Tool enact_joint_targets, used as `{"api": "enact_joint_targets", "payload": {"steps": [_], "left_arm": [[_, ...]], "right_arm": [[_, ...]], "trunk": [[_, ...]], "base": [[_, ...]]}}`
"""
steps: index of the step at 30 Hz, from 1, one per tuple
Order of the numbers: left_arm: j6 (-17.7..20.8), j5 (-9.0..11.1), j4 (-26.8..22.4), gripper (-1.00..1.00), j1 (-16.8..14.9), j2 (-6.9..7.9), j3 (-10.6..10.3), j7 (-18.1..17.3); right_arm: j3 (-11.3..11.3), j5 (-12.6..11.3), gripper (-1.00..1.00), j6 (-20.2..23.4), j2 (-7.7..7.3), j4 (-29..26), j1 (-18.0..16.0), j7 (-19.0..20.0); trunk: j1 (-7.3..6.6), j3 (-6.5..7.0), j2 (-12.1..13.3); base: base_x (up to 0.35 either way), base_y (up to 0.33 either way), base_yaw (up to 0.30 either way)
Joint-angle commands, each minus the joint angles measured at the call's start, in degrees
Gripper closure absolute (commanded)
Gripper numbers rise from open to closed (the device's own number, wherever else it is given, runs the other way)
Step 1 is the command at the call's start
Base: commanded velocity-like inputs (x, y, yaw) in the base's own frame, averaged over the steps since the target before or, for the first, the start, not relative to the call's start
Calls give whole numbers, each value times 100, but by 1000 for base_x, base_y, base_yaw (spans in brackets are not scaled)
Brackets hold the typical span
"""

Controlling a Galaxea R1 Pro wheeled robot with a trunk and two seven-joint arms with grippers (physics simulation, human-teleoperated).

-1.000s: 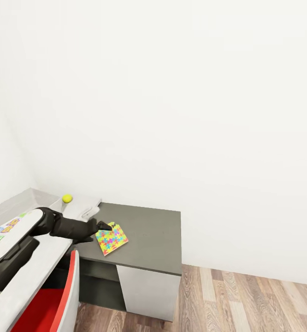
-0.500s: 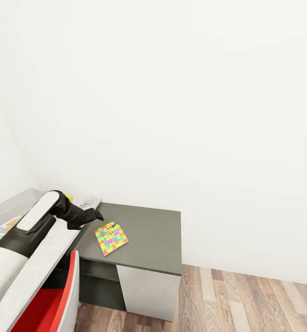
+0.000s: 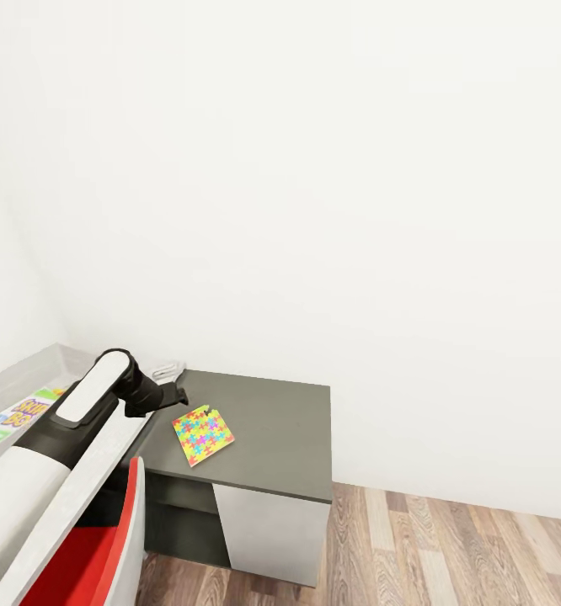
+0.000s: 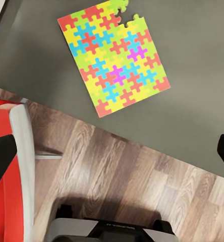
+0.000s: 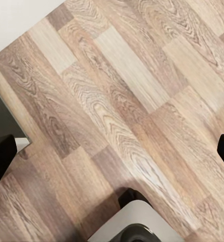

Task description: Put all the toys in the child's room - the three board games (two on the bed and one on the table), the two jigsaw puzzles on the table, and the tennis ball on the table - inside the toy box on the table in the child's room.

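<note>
White walls met a wood-plank floor (image 3: 466,547) in the room; the table (image 3: 272,421) stood against the wall, and we took its dark-grey lower section as our landmark.

Nearest to us, on the near side of that section, the red-and-white chair (image 3: 104,547) sat tucked partly under the table's edge. In the left wrist view the chair (image 4: 13,166) showed beside the dark-grey top, with floor below.

Above the chair, the left arm (image 3: 70,421) reached over the light-grey part of the table towards the dark section. The left gripper (image 3: 178,394) hung just above the dark top's rear left corner, close to the jigsaw puzzle (image 3: 203,434) but not touching it. Its dark fingertips (image 4: 1,161) sat at opposite edges of the wrist view, spread wide, with nothing between them.

The puzzle (image 4: 114,55) lay flat on the dark-grey top, near its left end, turned askew, one corner piece missing.

A printed board game (image 3: 15,414) lay inside the clear toy box, left of the arm. A pale object (image 3: 167,369) rested where the two sections joined; we could not tell what it was.

The right gripper (image 5: 112,156) pointed at bare floor, fingertips (image 5: 1,151) far apart, empty.
</note>
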Motion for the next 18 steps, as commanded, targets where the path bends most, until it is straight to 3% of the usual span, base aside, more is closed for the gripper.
{"api": "enact_joint_targets", "payload": {"steps": [1,10,18], "left_arm": [[6,51,-5,-100,-7,5,-16,59],[6,40,-2,-100,-8,-4,-27,65],[-6,25,3,-100,-8,-11,-200,75]], "right_arm": [[6,-58,-100,24,0,-14,1,-38],[35,-50,-100,14,6,-2,1,-38],[353,-47,-100,-228,2,15,1,-38]], "trunk": [[4,-12,-13],[4,-12,-13],[4,-12,-13]], "base": [[0,0,0],[163,-5,-87],[97,-6,-43]]}}
